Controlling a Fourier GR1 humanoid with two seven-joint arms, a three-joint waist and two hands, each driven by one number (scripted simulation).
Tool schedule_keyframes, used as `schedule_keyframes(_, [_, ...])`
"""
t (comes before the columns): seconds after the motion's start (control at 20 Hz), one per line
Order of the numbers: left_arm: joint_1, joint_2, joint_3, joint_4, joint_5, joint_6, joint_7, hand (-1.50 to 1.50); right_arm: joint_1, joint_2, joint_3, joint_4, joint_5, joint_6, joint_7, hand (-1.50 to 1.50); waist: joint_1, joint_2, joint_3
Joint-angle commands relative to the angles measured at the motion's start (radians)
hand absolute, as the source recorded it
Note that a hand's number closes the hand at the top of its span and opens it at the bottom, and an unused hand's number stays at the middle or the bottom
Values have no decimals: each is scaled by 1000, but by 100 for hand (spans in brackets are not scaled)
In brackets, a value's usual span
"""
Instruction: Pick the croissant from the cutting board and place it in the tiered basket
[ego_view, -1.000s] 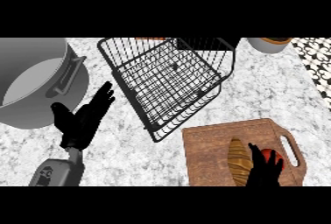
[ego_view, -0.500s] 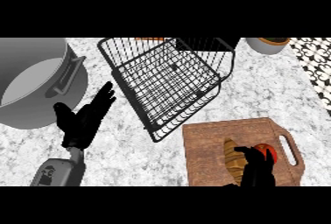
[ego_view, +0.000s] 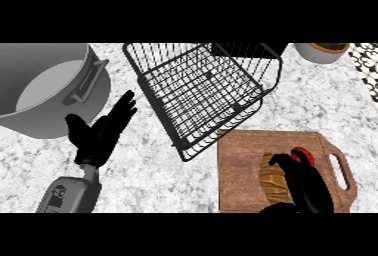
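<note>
Grasp step — right hand (ego_view: 303, 186) curling onto croissant (ego_view: 272, 181) on board (ego_view: 240, 170), near right. Left hand (ego_view: 100, 135) open, resting. Next — lift, carry far-left into basket (ego_view: 201, 85).

Right hand (ego_view: 306, 187) fingers curled round croissant (ego_view: 272, 181) on cutting board (ego_view: 240, 175).

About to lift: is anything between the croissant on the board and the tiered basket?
Nothing visible. The croissant lies on the cutting board under the right hand; the tiered basket starts just beyond the board's far left corner.
</note>
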Motion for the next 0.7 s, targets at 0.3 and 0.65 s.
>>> schedule_keyframes(0.3, [57,-2,23,47,-8,-5,-58,0,-171,-153,-241,-150,-489,382,-231,150,-53,-2,14])
schedule_keyframes(0.65, [43,-4,36,-9,-2,15,-9,0,-199,-224,-491,-396,-759,487,-168,150,-65,-8,14])
